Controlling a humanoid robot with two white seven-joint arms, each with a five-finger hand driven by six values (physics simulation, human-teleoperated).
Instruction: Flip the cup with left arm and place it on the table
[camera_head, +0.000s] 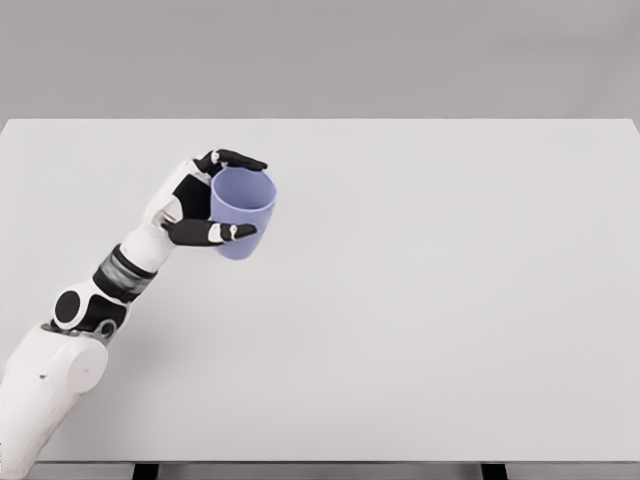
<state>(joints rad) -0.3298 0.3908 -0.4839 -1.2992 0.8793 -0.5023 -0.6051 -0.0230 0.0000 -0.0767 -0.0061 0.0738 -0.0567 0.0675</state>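
Bare simulated test space, plain white tabletop (420, 330) filling the view, flat grey backdrop (320, 55) behind, no furnishings, even rendered light

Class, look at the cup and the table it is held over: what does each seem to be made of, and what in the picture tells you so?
Cup: probably plastic, matte lavender, with an even colour, thin rim and no glare. It is held in the left robot hand.
Table: a smooth, matte white top, perhaps laminate or painted board; no grain or reflection shows, so it stays open.
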